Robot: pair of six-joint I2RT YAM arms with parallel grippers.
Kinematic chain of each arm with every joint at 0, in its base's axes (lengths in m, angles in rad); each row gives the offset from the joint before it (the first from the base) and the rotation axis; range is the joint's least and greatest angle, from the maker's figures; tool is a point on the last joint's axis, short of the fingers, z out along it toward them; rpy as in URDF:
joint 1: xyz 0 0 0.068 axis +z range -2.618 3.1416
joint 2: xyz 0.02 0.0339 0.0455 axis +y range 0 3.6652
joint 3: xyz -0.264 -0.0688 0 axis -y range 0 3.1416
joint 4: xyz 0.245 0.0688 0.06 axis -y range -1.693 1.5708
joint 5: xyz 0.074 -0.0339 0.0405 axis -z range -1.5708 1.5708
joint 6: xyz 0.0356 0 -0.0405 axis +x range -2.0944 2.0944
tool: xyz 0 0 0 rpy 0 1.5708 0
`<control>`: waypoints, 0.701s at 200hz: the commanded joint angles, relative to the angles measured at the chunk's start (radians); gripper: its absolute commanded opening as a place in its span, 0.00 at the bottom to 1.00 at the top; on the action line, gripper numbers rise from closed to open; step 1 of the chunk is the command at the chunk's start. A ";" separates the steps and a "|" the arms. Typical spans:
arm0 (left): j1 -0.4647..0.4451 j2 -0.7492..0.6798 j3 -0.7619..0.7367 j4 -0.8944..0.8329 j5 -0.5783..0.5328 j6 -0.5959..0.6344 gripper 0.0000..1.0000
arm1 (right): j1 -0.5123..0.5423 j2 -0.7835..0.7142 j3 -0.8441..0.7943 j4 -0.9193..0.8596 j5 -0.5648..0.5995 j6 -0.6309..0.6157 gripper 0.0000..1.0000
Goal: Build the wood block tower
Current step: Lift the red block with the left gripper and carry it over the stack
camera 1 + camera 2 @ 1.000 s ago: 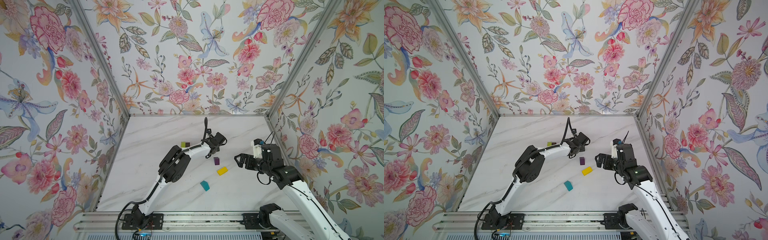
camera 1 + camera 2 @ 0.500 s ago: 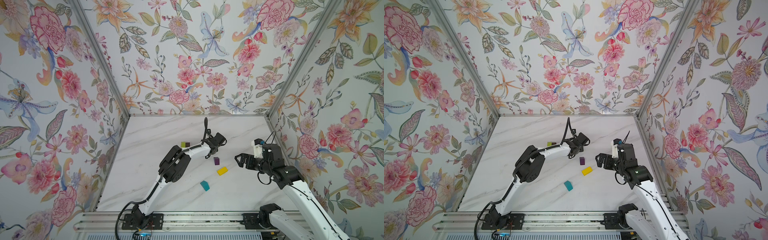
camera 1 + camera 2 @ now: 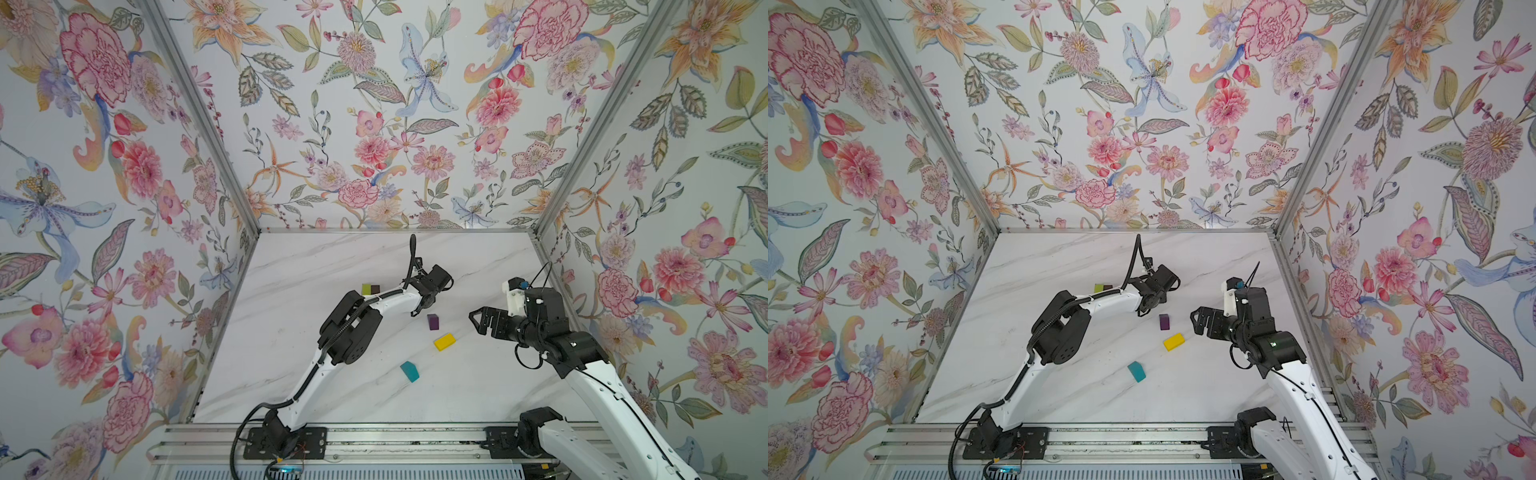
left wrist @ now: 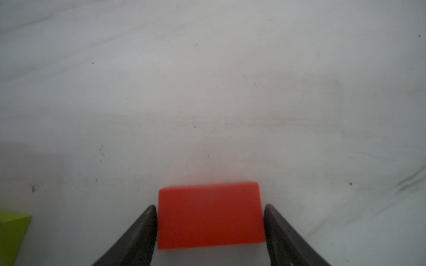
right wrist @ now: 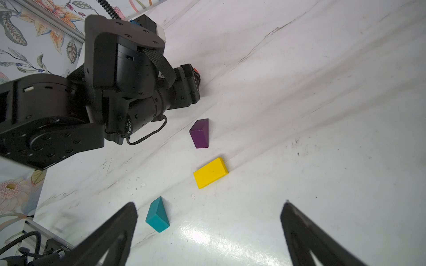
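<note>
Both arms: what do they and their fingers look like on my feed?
Left arm and right arm: white links, black joint housings. A black looped cable rises from the left wrist. Left fingers and right fingers: dark, tapered.

Red block (image 4: 210, 215) flat, yellow block (image 3: 444, 341) flat

The left arm (image 3: 390, 300) hides most of the tower (image 3: 370, 289) in both top views (only lime and brown tops show); a lime green block (image 4: 11, 237) runs off the left wrist view.
</note>
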 commanded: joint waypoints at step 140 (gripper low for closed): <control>0.001 -0.143 -0.119 -0.039 -0.050 0.121 0.46 | -0.007 0.009 0.008 -0.020 0.006 0.002 0.99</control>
